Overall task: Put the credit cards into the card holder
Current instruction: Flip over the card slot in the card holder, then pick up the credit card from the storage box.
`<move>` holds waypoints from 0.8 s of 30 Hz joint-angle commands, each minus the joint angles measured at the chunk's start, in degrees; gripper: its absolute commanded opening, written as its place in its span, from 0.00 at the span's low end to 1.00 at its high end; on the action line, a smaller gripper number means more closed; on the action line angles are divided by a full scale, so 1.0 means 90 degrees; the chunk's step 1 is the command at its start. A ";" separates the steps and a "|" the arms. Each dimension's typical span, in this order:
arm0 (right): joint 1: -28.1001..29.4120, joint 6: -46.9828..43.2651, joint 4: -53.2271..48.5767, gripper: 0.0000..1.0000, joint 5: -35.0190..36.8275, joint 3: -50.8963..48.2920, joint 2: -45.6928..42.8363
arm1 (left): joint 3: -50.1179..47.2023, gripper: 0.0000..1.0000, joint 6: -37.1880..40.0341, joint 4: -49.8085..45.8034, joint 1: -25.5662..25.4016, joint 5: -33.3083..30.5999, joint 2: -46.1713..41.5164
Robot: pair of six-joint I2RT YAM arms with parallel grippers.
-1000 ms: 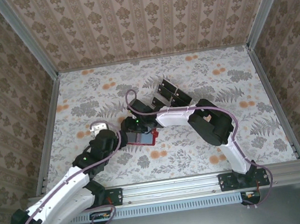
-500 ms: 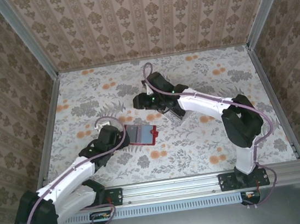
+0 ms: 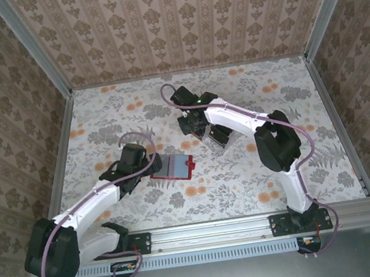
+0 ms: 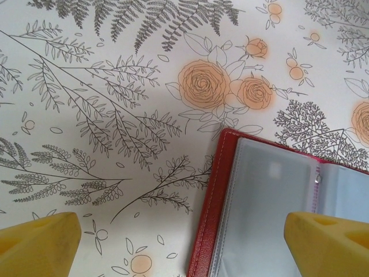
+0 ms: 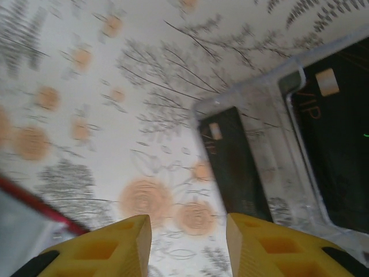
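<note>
The red card holder (image 3: 174, 168) lies open on the floral table, its greyish inner face (image 4: 271, 208) up. My left gripper (image 3: 149, 166) hovers over its left edge, open wide (image 4: 184, 245); one yellow fingertip (image 4: 326, 242) is above the inner face and the other (image 4: 40, 245) is above bare table. Black credit cards (image 5: 233, 164) stand in a clear tray (image 5: 288, 124), with another card (image 5: 334, 156) to the right. My right gripper (image 3: 195, 129) is just short of the tray, open (image 5: 187, 242) with nothing between its fingers. The tray (image 3: 215, 136) is partly hidden by the arm.
Metal rails and patterned walls box in the table on three sides. A corner of the red holder (image 5: 34, 199) shows at the left of the right wrist view. Open table lies to the right and in front of the tray.
My right arm has swung away from the card holder back to the tray, and its jaws have narrowed. My left gripper has edged forward over the holder's left edge.
</note>
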 commanded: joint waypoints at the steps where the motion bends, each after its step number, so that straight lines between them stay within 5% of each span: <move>1: 0.0004 -0.0488 -0.0595 0.40 0.0834 0.0356 0.0276 | 0.0195 1.00 0.0203 0.0025 0.0062 0.0170 0.0073; 14: -0.0050 -0.0651 -0.0610 0.40 0.1184 0.0623 0.0848 | 0.0109 1.00 0.0230 -0.0055 0.0109 0.0168 -0.0015; 24: -0.0274 -0.0518 -0.0387 0.33 0.0211 0.0491 0.0743 | 0.0041 1.00 0.0224 -0.0043 0.0130 0.0179 -0.0024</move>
